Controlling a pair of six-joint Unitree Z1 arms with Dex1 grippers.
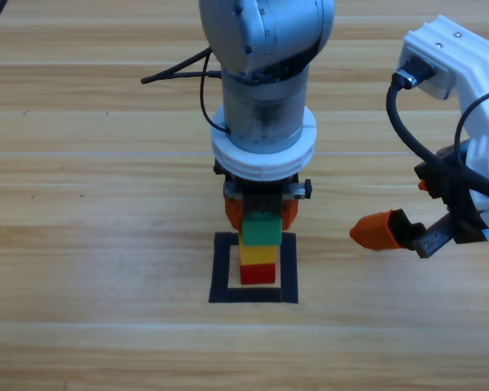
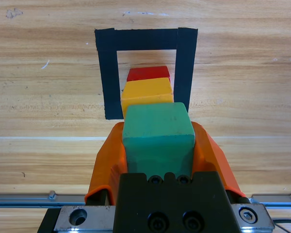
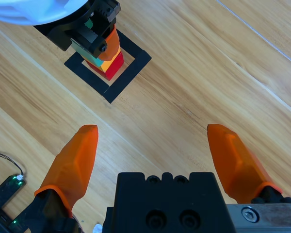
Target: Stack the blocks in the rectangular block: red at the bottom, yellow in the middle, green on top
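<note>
Centre of frame: left hand [image 1: 261,213] pinches green [image 2: 157,138] just above yellow [image 2: 146,93] and red [image 2: 148,74] inside the black tape square [image 1: 221,269]. Releasing off-centre could topple the stack. Right hand [image 3: 155,158], spread, waits at right.

Left tool [image 2: 157,145]: jaws closed on the green cube [image 2: 157,133].
Stack: green cube held just above the yellow cube [image 2: 146,91], yellow on the red cube [image 2: 148,73].
Black tape square [image 2: 108,73]: around the stack, on the wooden bench [image 2: 43,97].
</note>
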